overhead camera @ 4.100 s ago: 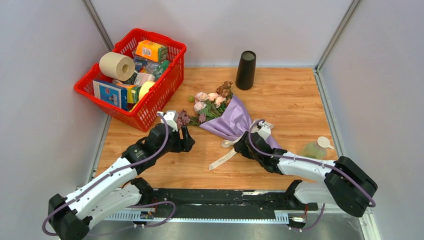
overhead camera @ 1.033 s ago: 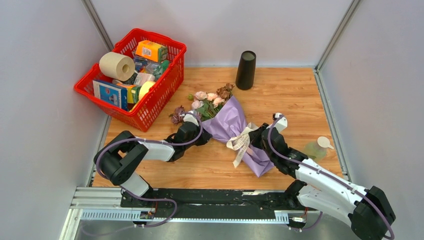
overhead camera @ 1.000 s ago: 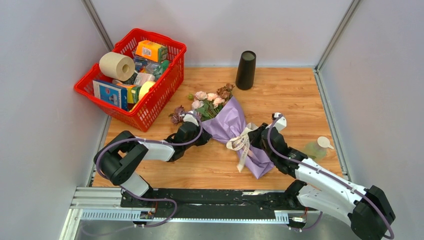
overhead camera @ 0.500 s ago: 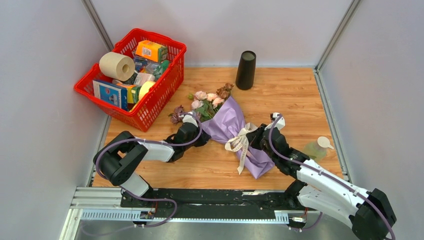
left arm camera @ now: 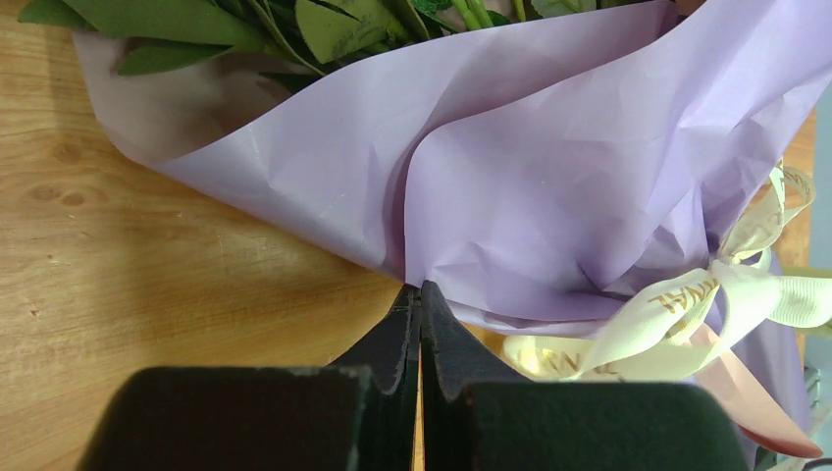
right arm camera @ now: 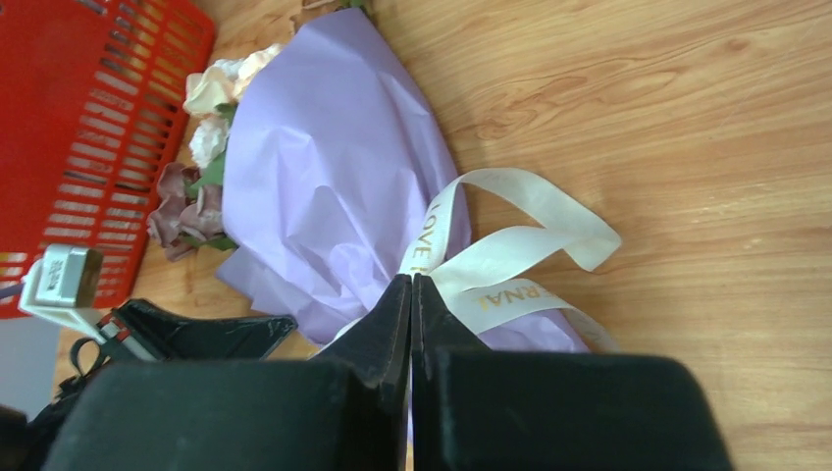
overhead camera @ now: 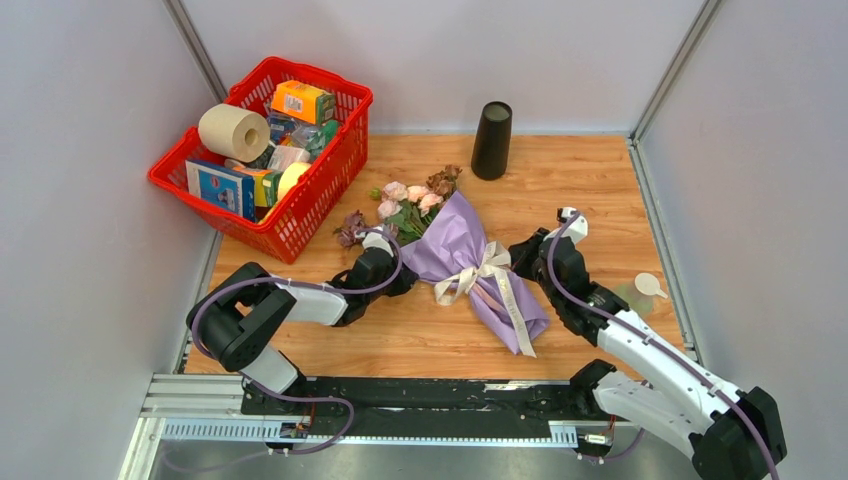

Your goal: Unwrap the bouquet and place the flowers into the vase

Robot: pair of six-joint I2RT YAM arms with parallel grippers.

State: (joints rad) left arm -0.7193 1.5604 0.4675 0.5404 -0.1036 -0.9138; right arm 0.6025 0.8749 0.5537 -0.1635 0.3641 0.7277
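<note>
Bouquet (overhead camera: 455,245) hardly turned since a second ago, wrapped tail still toward near edge. Lies mid-table between my arms, bow not undone yet. Vase (overhead camera: 491,140) upright behind it, well apart, waiting for stems. Left gripper (overhead camera: 402,280) pinched shut at wrap edge, guessing anchor. Right gripper (overhead camera: 522,258) shut at ribbon (overhead camera: 490,270), probably tugging bow; can't tell if caught.

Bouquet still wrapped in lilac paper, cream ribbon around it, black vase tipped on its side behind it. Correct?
No: the top external view shows the vase standing upright, not tipped over. The rest holds: the bouquet is wrapped, with the ribbon around it.
</note>
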